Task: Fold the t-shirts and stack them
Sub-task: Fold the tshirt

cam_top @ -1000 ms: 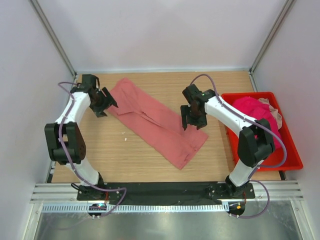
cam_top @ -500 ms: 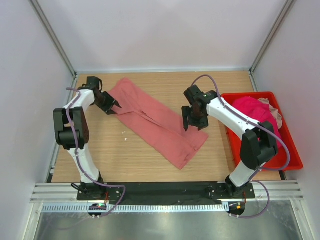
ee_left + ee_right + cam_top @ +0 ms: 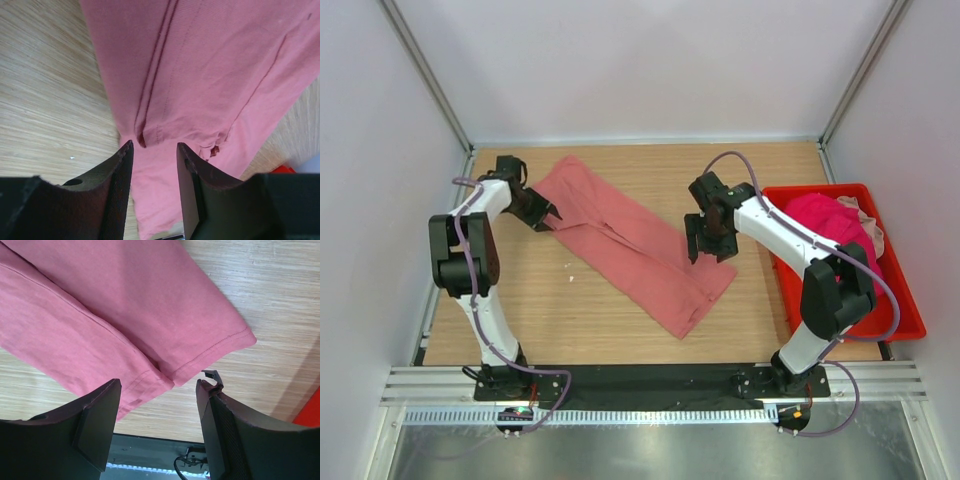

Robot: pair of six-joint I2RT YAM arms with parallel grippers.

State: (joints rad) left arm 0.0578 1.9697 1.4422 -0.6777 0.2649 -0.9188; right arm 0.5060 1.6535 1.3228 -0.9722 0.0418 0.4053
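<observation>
Salmon trousers, soft stitched diagonal strip on woodgrain table; right hand spread; left hand: grip unclear.

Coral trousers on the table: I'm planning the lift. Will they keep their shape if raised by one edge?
Probably not: the trousers lie flat in soft folds, so they should sag. Thin cloth, likely light. On the wood table they would probably bunch if pushed.

Matt salmon cloth trousers lie on smooth wood-grain table.
</observation>
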